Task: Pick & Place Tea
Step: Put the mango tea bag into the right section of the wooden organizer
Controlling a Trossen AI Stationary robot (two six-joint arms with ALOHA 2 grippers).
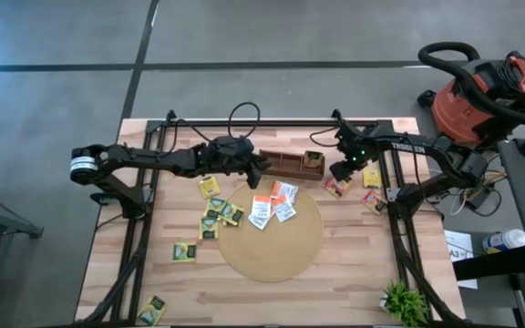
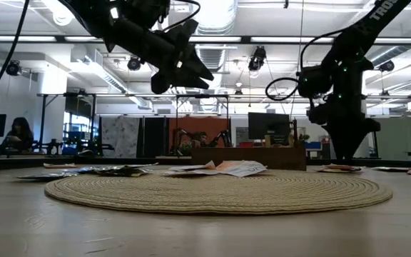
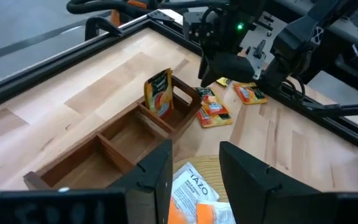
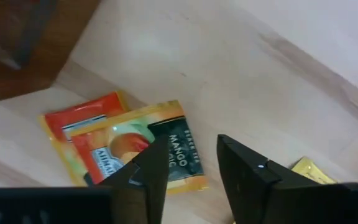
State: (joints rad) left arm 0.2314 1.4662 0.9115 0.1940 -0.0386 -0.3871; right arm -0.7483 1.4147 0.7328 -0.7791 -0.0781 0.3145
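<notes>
Right gripper: I see my right pincer low over the table, just past the right end of the box. Its two dark fingers stand a little apart and hold nothing.
Under it: a yellow and dark green mango tea packet lies flat on the wood, on top of an orange tea packet. The finger tips hang right over them. I cannot tell if they touch.
Left gripper: my left pincer is up in the air over the far edge of the mat, near the left end of the box. Its fingers are apart and empty.
Long brown wooden box with compartments: one yellow tea packet stands up in its right end part.
Big round tan woven mat: some white and orange tea packets lie on its far side.
Light wooden table: more yellow and green tea packets lie left of the mat, and a few more lie near the right arm.
</notes>
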